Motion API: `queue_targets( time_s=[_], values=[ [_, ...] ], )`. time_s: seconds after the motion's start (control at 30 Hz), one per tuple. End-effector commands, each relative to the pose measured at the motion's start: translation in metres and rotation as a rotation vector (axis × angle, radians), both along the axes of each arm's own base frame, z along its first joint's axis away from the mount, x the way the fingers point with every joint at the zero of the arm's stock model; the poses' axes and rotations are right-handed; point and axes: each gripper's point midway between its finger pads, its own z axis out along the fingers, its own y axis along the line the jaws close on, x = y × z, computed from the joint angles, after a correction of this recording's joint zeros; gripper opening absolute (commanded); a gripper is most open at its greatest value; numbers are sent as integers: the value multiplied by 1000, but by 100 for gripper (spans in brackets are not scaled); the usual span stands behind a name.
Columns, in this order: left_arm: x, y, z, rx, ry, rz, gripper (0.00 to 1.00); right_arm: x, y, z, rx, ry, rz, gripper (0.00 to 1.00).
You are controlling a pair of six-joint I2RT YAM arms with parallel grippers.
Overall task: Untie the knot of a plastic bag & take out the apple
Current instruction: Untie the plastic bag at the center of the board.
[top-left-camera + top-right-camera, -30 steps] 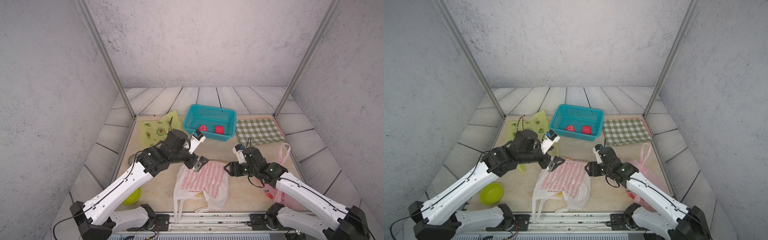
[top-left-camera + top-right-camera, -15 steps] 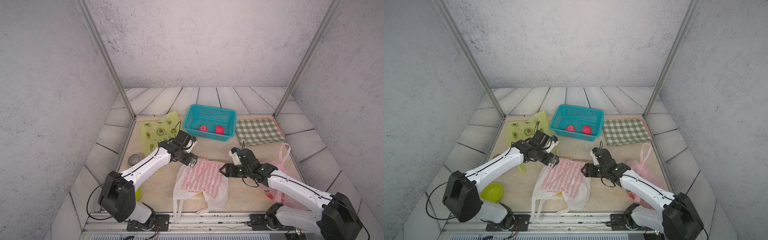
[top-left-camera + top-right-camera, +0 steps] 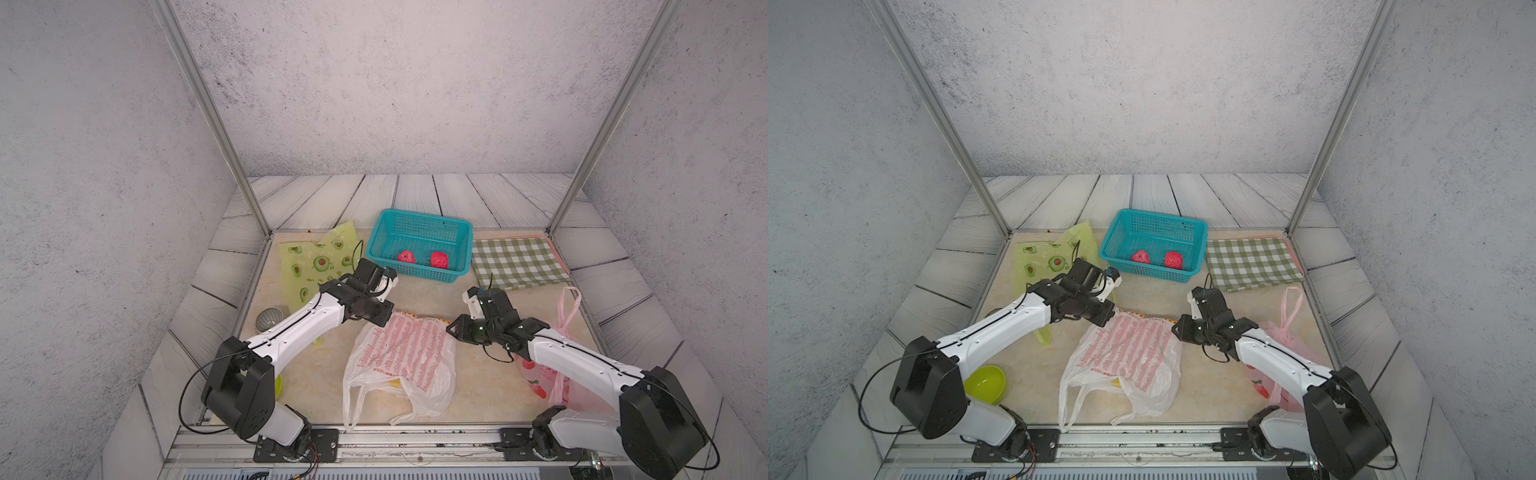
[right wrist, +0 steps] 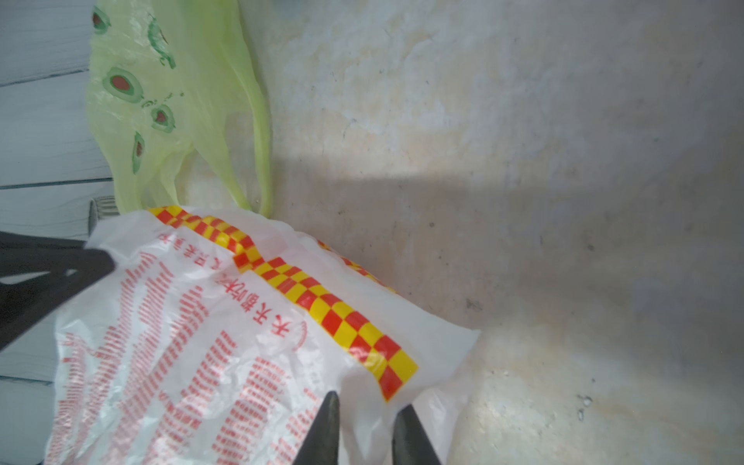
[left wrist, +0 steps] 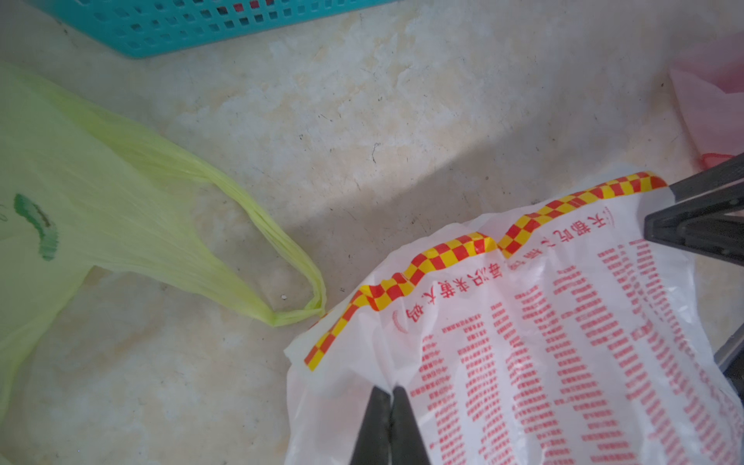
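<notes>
Newly closed: left end effector (image 5: pixel 389 393) pinches white bag (image 5: pixel 543 342); right end effector (image 4: pixel 369 402) narrow on it.

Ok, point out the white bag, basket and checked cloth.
white bag (image 3: pixel 405 349): in a top view, printed middle
basket (image 3: pixel 424 232): in a top view, back wall
checked cloth (image 3: pixel 517 262): in a top view, middle
</notes>
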Motion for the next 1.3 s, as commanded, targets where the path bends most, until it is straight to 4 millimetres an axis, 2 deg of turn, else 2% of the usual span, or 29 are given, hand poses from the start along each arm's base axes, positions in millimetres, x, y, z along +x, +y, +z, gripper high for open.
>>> queue_targets(
  time_s=[0.0,0.07,0.23,0.4,0.53,0.57,0.67,0.7,0.73,0.77,0.8,0.83,0.97,1.03,1.07,1.17,1.2,1.27],
  values=[
    [17,-2,20,-23,-70,27,0,22,5,24,21,-56,14,7],
    [22,-3,29,-31,-96,35,0,34,3,32,18,-77,4,0],
    [34,0,44,-42,-184,78,0,59,2,56,-12,-133,5,0],
    [33,10,37,-10,-178,110,0,74,3,65,-36,-159,8,0],
    [26,9,26,-36,-150,114,0,88,2,59,-75,-152,17,0],
    [23,8,25,-45,-135,116,0,94,0,59,-81,-152,16,2],
    [11,10,21,-61,-82,119,9,111,-6,66,-83,-183,9,11],
    [7,11,21,-73,-78,123,15,116,-9,70,-89,-196,-4,17],
    [2,12,23,-89,-85,124,40,119,-10,77,-89,-216,0,33],
    [-2,15,27,-98,-95,129,71,120,-8,83,-90,-230,13,45],
    [-7,18,33,-111,-111,125,90,119,-8,88,-94,-231,29,52],
    [-12,20,42,-124,-140,107,99,116,-8,93,-98,-232,41,54],
    [-32,27,97,-176,-302,10,99,90,-23,108,-123,-261,37,55],
    [-48,19,125,-234,-385,-101,99,67,-30,114,-122,-286,39,55],
    [-55,13,133,-255,-402,-151,99,55,-32,116,-119,-292,47,55],
    [-84,-13,137,-275,-381,-396,99,12,-25,111,-110,-292,128,54],
    [-96,-24,133,-244,-382,-499,100,-5,-19,105,-108,-286,171,53],
    [-112,-40,116,-130,-418,-655,91,-36,-12,95,-108,-278,233,53]
  ],
)
